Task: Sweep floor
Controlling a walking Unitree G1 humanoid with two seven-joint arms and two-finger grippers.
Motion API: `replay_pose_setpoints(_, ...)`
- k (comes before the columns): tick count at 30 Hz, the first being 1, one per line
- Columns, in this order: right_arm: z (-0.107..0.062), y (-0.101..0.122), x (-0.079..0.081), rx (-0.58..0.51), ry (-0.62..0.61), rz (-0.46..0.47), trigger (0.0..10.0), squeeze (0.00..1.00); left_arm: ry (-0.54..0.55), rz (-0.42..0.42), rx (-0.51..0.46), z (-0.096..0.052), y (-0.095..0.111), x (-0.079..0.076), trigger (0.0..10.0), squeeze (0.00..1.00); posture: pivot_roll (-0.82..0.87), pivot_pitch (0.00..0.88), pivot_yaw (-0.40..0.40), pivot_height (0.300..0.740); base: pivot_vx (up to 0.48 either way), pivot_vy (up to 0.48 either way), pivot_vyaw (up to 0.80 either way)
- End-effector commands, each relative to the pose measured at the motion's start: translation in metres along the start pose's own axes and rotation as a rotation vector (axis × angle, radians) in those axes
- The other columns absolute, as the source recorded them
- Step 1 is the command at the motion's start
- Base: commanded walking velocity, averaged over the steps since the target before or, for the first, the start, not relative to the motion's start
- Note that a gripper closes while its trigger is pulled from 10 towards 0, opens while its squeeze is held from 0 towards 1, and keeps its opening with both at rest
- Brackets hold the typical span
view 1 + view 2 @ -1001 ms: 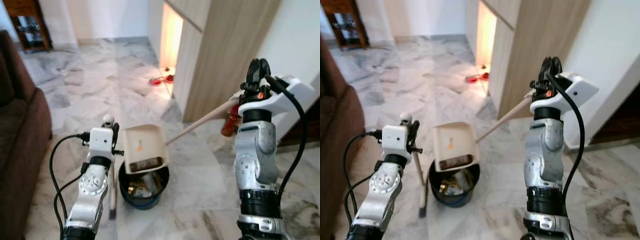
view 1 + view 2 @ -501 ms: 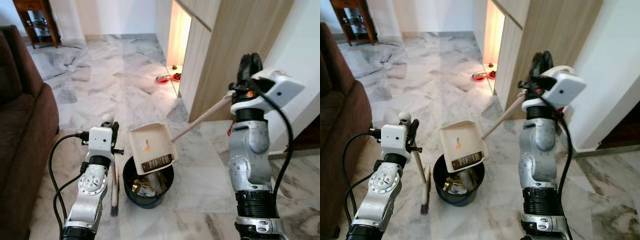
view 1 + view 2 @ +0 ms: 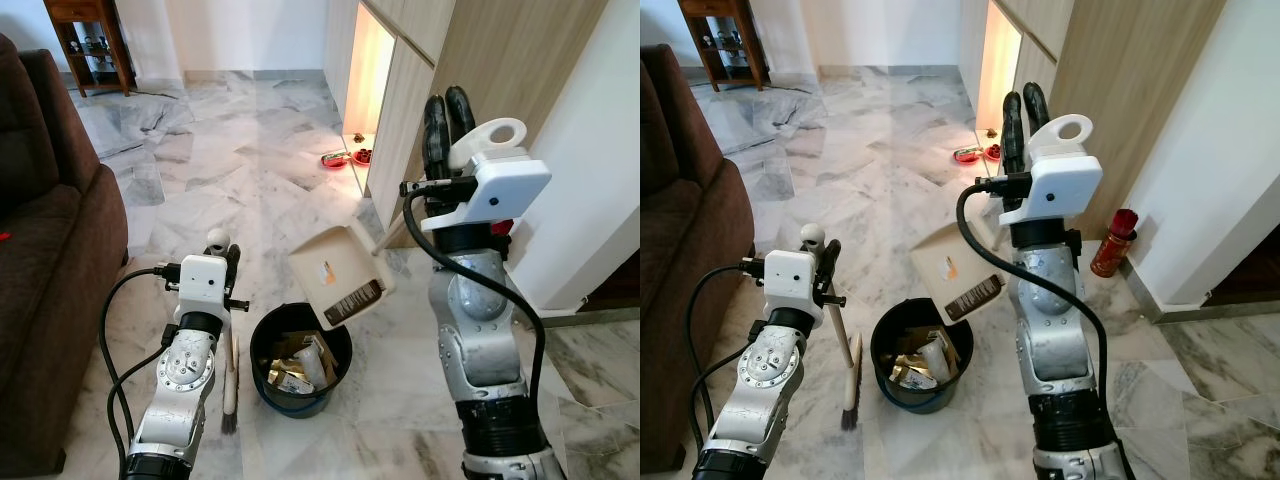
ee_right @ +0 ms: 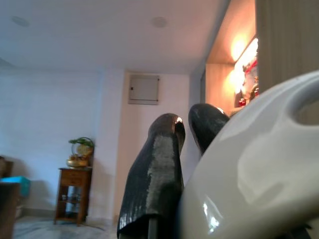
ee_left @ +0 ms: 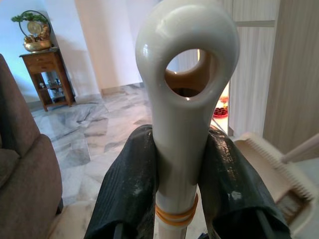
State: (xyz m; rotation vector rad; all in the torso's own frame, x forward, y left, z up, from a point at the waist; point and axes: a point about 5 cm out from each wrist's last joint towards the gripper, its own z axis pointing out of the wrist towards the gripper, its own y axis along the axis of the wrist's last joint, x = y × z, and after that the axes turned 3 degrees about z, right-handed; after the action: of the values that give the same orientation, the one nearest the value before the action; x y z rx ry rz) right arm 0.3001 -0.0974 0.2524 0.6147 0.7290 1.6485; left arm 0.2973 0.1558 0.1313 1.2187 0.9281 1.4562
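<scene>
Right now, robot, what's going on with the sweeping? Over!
Left tool shut on brush handle, brush standing on floor beside bin. Right tool holds dustpan tipped over bin. Trash inside. Nothing in the way.

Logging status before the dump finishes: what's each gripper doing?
Left gripper: shut on the broom handle.
Right gripper: shut on the dustpan handle.

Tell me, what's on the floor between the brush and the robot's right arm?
A dark bin full of rubbish sits between the brush and the right arm, with the dustpan tilted over it, in both eye views.
</scene>
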Motion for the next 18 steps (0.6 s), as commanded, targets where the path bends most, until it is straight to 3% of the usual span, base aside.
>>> replay_pose_setpoints(1,0.003,0.020,0.012,-0.104,0.037,0.025,10.0,0.00,-0.008,0.009,-0.064,0.002,0.012,-0.001,10.0,0.00,0.08,0.000,-0.023,0.740,0.000,0.000,0.00)
replay_pose_setpoints(9,-0.009,0.021,0.039,-0.111,0.126,0.013,10.0,0.00,-0.010,0.008,-0.068,0.003,0.013,-0.001,10.0,0.00,0.08,0.000,-0.021,0.740,0.000,0.000,0.00)
replay_pose_setpoints(18,-0.014,0.022,0.050,-0.136,0.185,-0.057,10.0,0.00,-0.011,0.005,-0.067,0.003,0.013,-0.001,10.0,0.00,0.08,0.000,-0.024,0.740,0.000,0.000,0.00)
